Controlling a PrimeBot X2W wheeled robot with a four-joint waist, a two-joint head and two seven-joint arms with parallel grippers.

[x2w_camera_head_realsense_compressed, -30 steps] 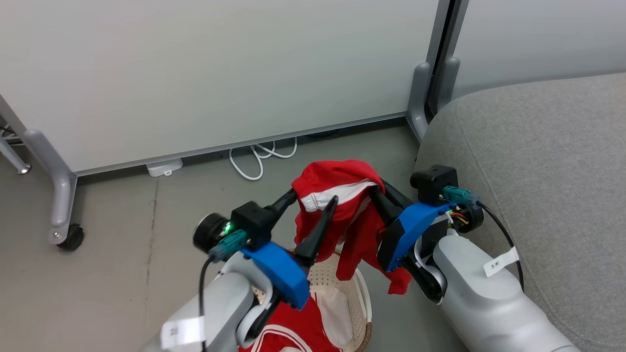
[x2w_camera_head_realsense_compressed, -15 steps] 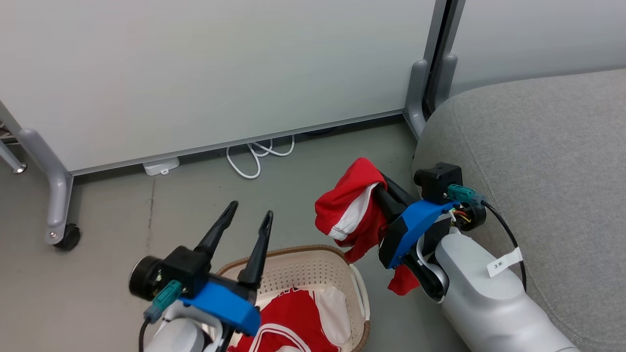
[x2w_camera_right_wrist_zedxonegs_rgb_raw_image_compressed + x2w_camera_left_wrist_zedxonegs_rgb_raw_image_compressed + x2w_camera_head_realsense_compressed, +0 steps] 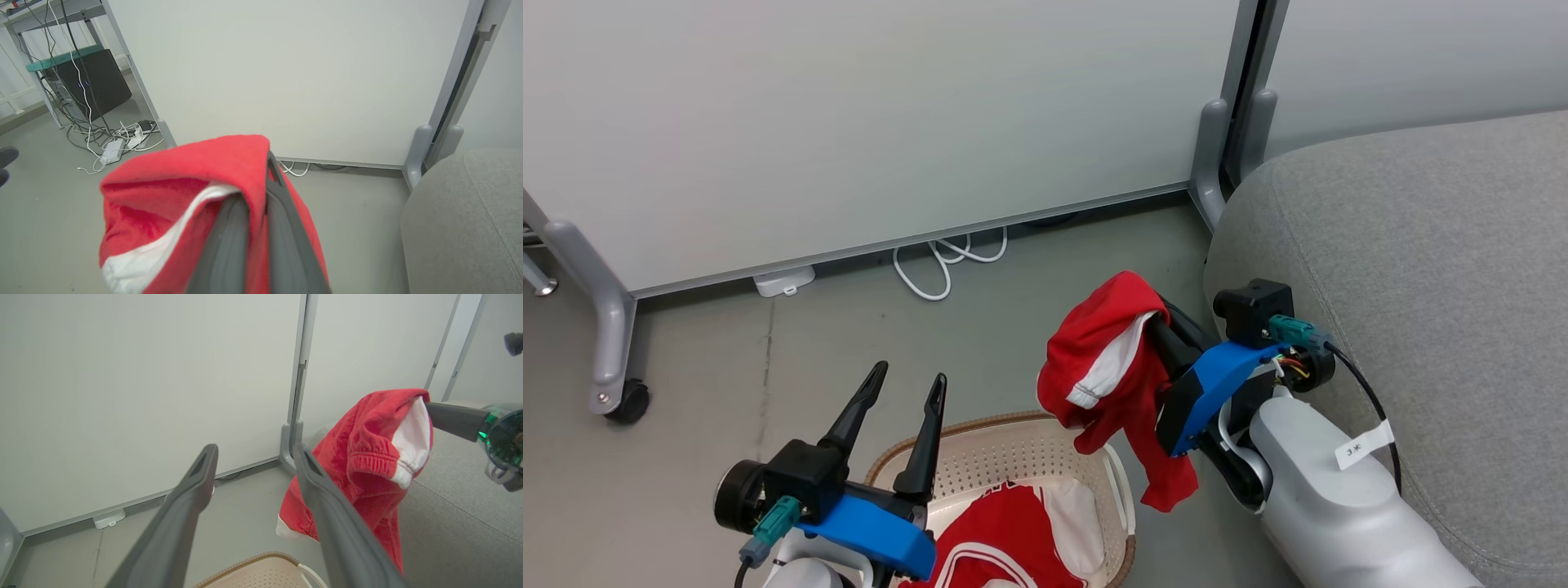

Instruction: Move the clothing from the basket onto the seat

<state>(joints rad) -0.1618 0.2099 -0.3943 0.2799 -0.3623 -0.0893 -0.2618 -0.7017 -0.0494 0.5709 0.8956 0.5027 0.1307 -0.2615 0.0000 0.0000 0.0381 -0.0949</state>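
My right gripper (image 3: 1156, 322) is shut on a red garment (image 3: 1104, 359) with a white inner band, which hangs in the air between the basket and the seat (image 3: 1421, 269). In the right wrist view the red garment (image 3: 179, 196) drapes over my shut gripper (image 3: 258, 190), with the grey seat (image 3: 466, 216) at the lower right. My left gripper (image 3: 908, 377) stands open and empty at the basket's (image 3: 1013, 426) far-left rim. The red-and-white jersey (image 3: 1005, 531) lies in the basket. In the left wrist view my open gripper (image 3: 253, 453) points past the hanging garment (image 3: 367, 457).
White partition panels stand on grey feet behind, one with a caster (image 3: 629, 402). A white cable (image 3: 939, 261) and a white plug block (image 3: 784, 280) lie on the floor by the panel. A black box with tangled cables (image 3: 94, 85) sits far left.
My left gripper has let go of the red garment and drawn back down and to the left, open. The garment now hangs from the right gripper alone. The camera shifted slightly.
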